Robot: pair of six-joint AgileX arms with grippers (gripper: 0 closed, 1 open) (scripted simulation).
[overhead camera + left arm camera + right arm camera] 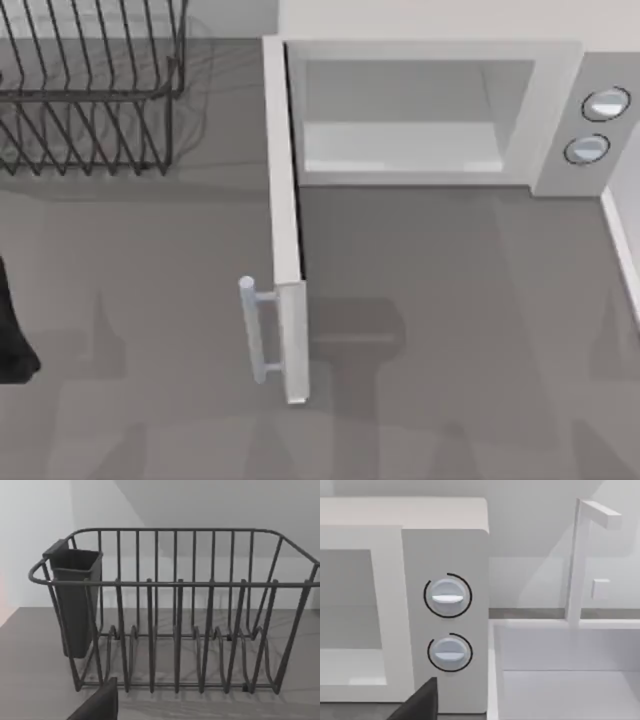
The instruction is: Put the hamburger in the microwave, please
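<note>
The microwave [555, 110] is a large white box at the back of the table, right of centre. Its door [285, 220] stands fully open and swings out toward the front, with a light bar handle [258, 330] on its left side. The pale cavity [400, 150] holds nothing. Two round knobs [605, 103] sit on the grey panel, and the right wrist view faces them close up [447, 596]. The hamburger is out of view. My left arm [15, 330] is a dark shape at the table's left edge. A dark part of each gripper shows in its own wrist view [97, 705] [420, 700].
A dark wire rack [90, 100] stands at the back left, with a dark cup [75, 600] hung on one end. A white sink basin [570, 680] with a tap [577, 560] adjoins the microwave's right side. Grey tabletop [450, 330] lies in front of the microwave.
</note>
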